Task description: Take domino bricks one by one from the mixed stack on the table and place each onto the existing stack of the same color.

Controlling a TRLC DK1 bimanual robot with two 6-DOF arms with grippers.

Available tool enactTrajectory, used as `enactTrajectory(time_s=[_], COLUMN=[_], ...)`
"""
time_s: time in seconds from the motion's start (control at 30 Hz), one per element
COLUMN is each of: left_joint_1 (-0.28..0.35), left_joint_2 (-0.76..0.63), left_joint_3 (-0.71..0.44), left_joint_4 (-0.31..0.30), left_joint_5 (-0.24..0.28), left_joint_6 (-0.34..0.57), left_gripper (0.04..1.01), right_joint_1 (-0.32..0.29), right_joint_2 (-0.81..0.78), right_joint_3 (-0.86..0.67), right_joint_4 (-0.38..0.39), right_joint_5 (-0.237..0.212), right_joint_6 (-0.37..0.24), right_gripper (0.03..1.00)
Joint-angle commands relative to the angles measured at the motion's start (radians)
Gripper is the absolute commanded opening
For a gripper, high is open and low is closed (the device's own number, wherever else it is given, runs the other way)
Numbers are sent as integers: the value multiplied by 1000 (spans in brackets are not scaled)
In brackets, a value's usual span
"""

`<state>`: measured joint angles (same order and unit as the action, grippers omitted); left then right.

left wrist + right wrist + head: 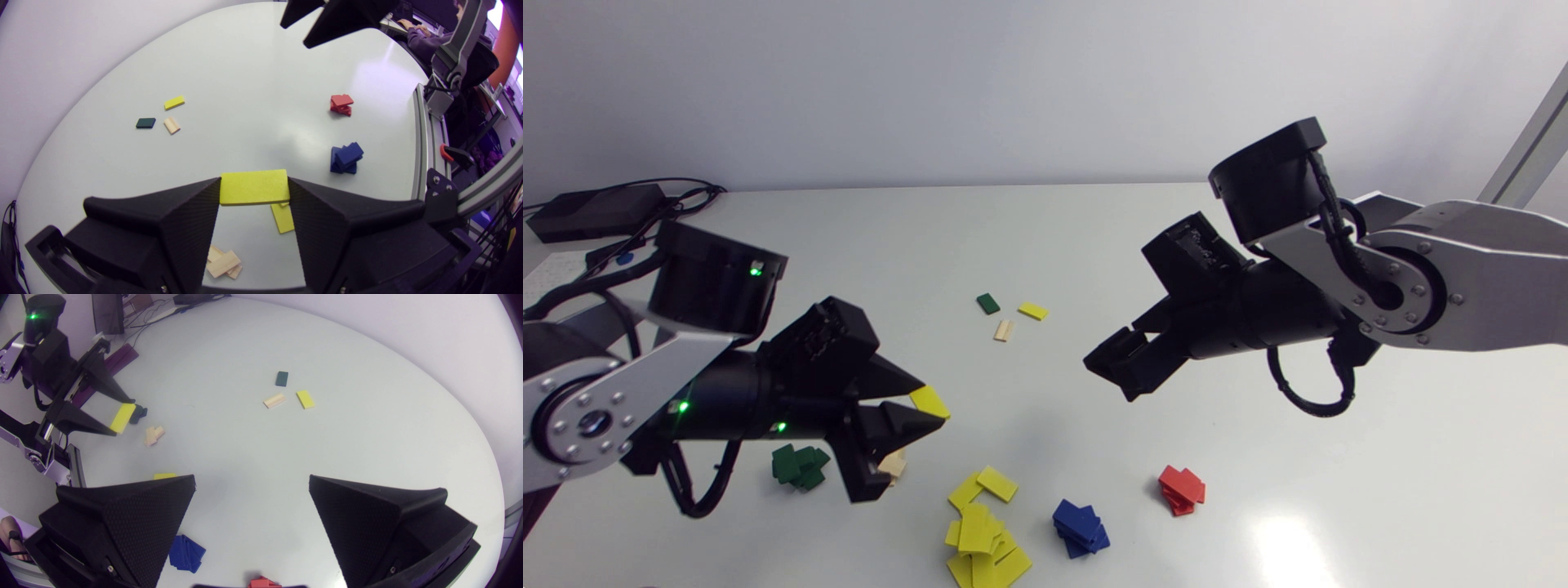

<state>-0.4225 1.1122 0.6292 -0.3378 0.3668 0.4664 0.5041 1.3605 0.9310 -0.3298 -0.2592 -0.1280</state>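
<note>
So the left gripper (931, 402) is clenched on a flat yellow domino brick (254, 187), one finger on each short end, which keeps the broad face level, I'd guess so it can drop flat onto a pile. It hangs above the near side of the pale grey matte surface (1094, 245), between the wood-coloured stack (892, 465) under its fingers and the messy yellow stack (984, 539) just ahead, so it looks like the carry is nearly over the target but the brick isn't set down yet. The right gripper (251, 482) is spread wide with nothing in it, parked up high over the middle, probably just keeping out of the way. What's left of the mixed lot is three loose bricks lying flat and apart further back: a dark green brick (987, 303), a small yellow brick (1032, 310) and a pale wooden brick (1003, 330). The green stack (799, 467), blue stack (1081, 527) and red stack (1182, 490) sit in a row along the near edge with decent gaps, so there's room to come down. A black box with cables (596, 208) sits at the far left corner.
</note>
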Motion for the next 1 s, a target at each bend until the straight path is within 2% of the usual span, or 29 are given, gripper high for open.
enactTrajectory(time_s=[0.0, 0.27, 0.57, 0.77, 0.97], left_joint_1=[-38, -156, -243, -259, -257], left_joint_2=[-69, -130, -166, -89, -34], left_joint_3=[-74, -174, -223, -264, -289], left_joint_4=[-21, -18, -12, 82, 149], left_joint_5=[20, 24, 26, 24, 26], left_joint_6=[35, 0, -9, 5, 26], left_gripper=[297, 297, 297, 297, 297], right_joint_1=[7, 10, 10, 8, 5], right_joint_2=[8, -9, -9, -8, -8], right_joint_3=[-31, -41, -38, -38, -38], right_joint_4=[9, 11, 11, 11, 11], right_joint_5=[-3, -2, 0, 0, 0], right_joint_6=[-7, 1, 8, 10, 13], right_gripper=[977, 977, 977, 977, 977])
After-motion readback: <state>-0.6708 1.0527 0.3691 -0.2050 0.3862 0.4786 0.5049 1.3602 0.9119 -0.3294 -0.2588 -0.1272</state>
